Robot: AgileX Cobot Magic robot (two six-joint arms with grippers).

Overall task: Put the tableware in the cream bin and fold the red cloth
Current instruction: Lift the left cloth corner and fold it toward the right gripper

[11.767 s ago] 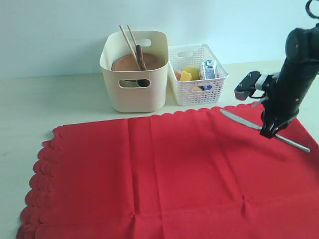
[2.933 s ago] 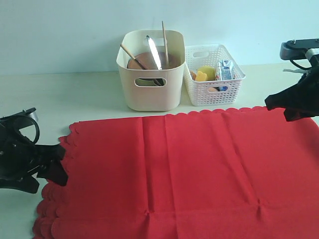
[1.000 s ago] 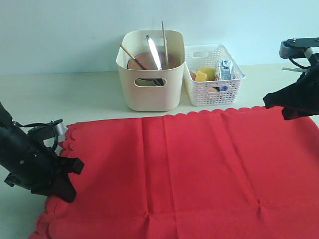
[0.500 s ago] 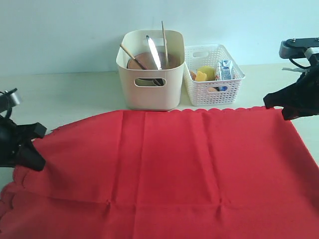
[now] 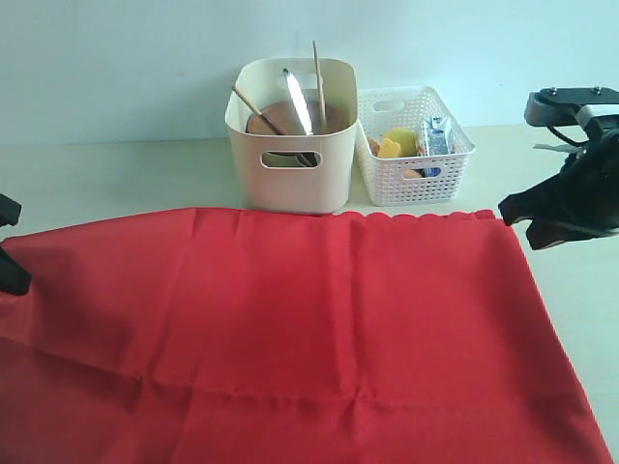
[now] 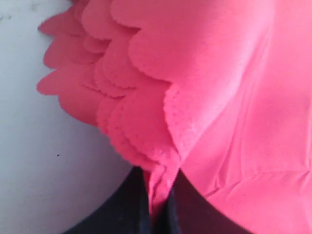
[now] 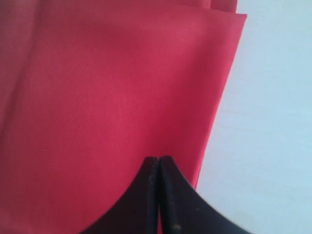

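The red cloth (image 5: 319,319) is spread wide across the table, its far scalloped edge lying just in front of the cream bin (image 5: 290,188). My left gripper (image 5: 8,273) sits at the exterior view's left edge, shut on a bunched scalloped edge of the cloth (image 6: 219,97); the gripper (image 6: 158,195) pinches a fold. My right gripper (image 5: 519,215) is shut beside the cloth's far right corner; the gripper (image 7: 159,163) has nothing in it. Inside the bin stand the brown plate (image 5: 276,118), silver knife (image 5: 296,101) and chopsticks (image 5: 317,72). Cup and bowl are hidden.
A white lattice basket (image 5: 411,169) with yellow food and a blue-and-white carton (image 5: 434,135) stands right of the bin. Bare pale table (image 5: 116,174) lies behind the cloth on the left and along its right side (image 5: 580,309). A wall is behind.
The left gripper carried the cloth: its left side was lifted and drawn leftward, the left gripper sliding almost out of view. The right gripper shifted slightly left. The cloth now covers more of the left table.
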